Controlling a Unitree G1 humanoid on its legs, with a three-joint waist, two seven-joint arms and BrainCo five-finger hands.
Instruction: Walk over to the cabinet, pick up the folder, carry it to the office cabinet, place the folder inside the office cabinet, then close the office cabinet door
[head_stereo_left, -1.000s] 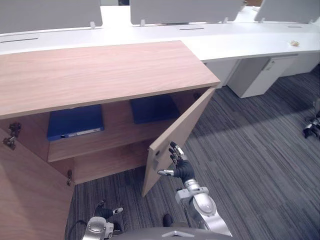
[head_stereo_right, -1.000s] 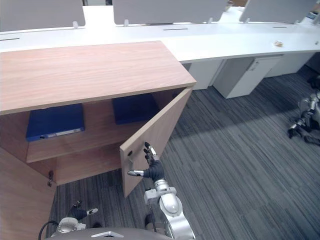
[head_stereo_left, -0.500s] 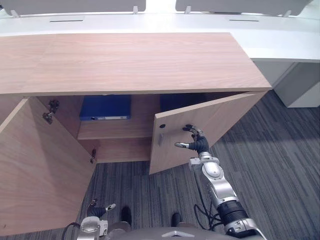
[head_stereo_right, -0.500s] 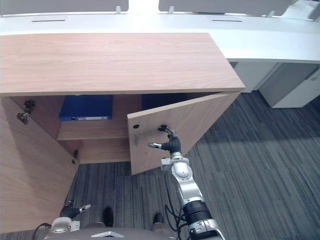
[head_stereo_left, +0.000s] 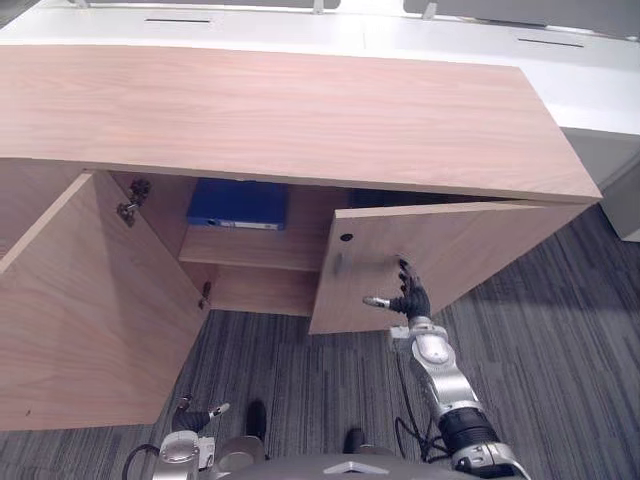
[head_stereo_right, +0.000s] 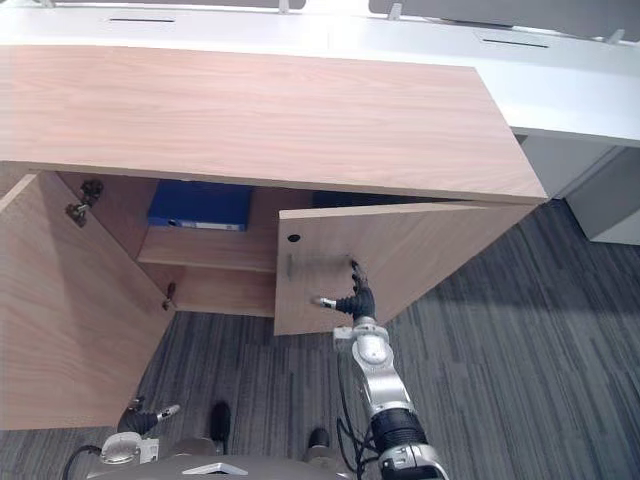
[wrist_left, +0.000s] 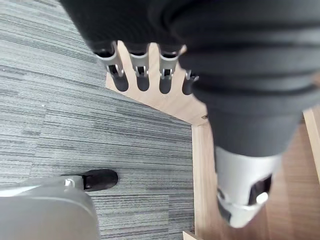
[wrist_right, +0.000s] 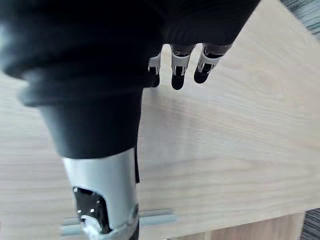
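Cabinet: a low office cabinet of light brown wood with a wide flat top (head_stereo_left: 280, 110) stood before us on the grey striped carpet (head_stereo_left: 560, 350), and a long white desk (head_stereo_left: 590, 85) ran just behind it.
Left door: the wooden left door (head_stereo_left: 90, 320) was swung wide open toward us.
Right door: the wooden right door (head_stereo_left: 470, 250) was only partly open, its free edge tilted out toward us. Near that edge it carried a small dark round hole (head_stereo_left: 346, 237) and, below this, a short silver bar handle (head_stereo_right: 291, 264).
Folder: the flat blue folder (head_stereo_left: 238, 203) lay on the upper shelf inside the cabinet, in the left part, behind the open left door. No hand touched it.
Other thing inside: a dark blue strip (head_stereo_right: 350, 199) showed over the top edge of the right door. We could not tell what it was.
Right hand: our right hand (head_stereo_left: 408, 298) was raised to the outer face of the right door, beside the bar handle. Its fingers (wrist_right: 176, 75) were straight with the dark tips against the wood, the thumb stood out to the side, and it grasped nothing.
Left hand: our left hand (head_stereo_left: 193, 418) hung low over the carpet near the open left door, with relaxed fingers, and it held nothing.
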